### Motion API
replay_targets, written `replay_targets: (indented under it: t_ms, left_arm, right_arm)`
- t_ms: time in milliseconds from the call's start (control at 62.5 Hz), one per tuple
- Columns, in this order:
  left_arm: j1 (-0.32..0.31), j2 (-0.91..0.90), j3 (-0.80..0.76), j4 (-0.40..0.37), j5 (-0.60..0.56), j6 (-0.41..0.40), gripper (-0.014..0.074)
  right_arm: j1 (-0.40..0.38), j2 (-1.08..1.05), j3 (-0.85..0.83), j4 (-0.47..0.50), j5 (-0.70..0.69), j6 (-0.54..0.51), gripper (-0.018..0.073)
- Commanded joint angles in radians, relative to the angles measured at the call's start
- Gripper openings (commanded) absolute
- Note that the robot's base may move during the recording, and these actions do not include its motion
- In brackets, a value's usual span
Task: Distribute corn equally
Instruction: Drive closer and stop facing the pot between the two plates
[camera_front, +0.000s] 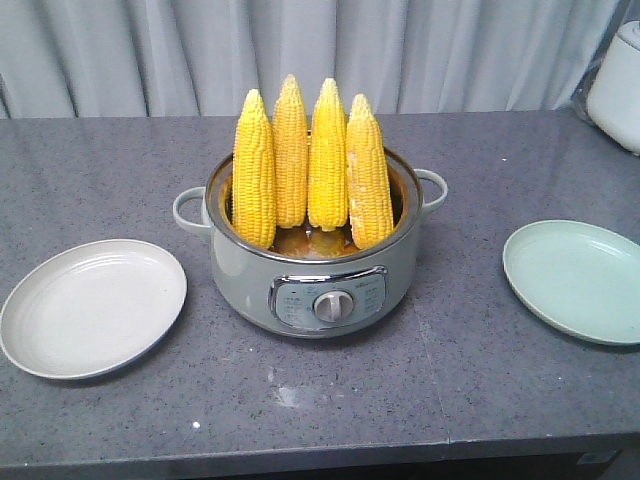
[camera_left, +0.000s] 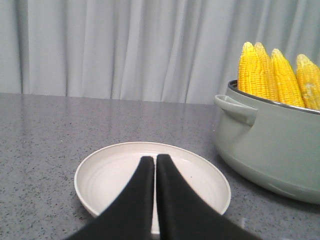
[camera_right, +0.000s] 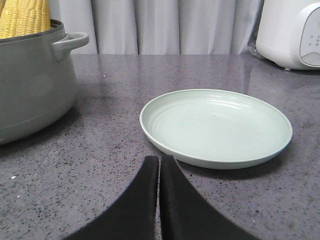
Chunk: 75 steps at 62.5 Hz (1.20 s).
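4 corn (camera_front: 327, 160) upright in pot (camera_front: 240, 275); L gripper (camera_left: 155, 159), R gripper (camera_right: 159, 160) seem closed.

The left hand (camera_left: 155, 161) was seen closed, its two black fingers (camera_left: 135, 200) brought together up to the tips, with only a thin seam shown between them and nothing gripped. It was held low over the surface (camera_left: 40, 130), toward the left edge, and was pointed toward the back edge. The right hand (camera_right: 159, 161) was likewise seen closed and empty, held low toward the right edge and pointed the same way.
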Motion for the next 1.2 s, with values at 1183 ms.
replay_targets:
  t_ms: [1183]
  left_arm:
    - [-0.004, 0.015, -0.002, -0.013, -0.703, -0.013, -0.0006]
  right_arm:
    - [0.001, 0.015, 0.008, 0.827, -0.152, 0.021, -0.0006]
